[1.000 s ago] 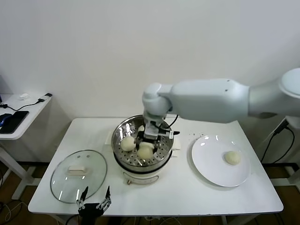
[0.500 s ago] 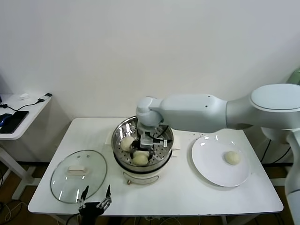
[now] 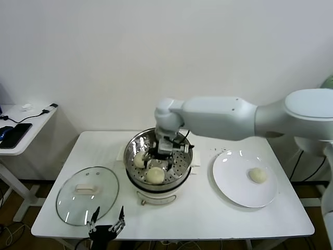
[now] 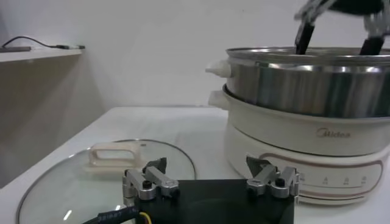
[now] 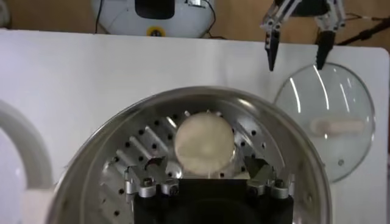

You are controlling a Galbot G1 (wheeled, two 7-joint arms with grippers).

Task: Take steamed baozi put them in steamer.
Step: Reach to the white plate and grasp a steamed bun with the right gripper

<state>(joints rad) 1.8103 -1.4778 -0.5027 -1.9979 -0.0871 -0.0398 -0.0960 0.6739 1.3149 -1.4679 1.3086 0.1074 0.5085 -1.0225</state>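
Note:
The steamer [image 3: 179, 172] stands mid-table, a steel pot with a perforated tray on a cream base. Two baozi show inside it, one at the front [image 3: 155, 175] and one at the left [image 3: 139, 160]. My right gripper [image 3: 157, 159] hangs open just above the front baozi, which lies free on the tray between the fingertips in the right wrist view [image 5: 204, 143]. One more baozi [image 3: 257, 175] sits on the white plate [image 3: 234, 192] at the right. My left gripper [image 3: 106, 223] is open and empty at the table's front edge.
The round glass lid [image 3: 87, 194] with a white handle lies flat left of the steamer, just behind my left gripper; it also shows in the left wrist view [image 4: 73, 182]. A side table [image 3: 23, 125] with a phone and cables stands far left.
My right gripper lowered the baozi onto the front of the steamer tray, let go of it and rose slightly. The left arm has not moved.

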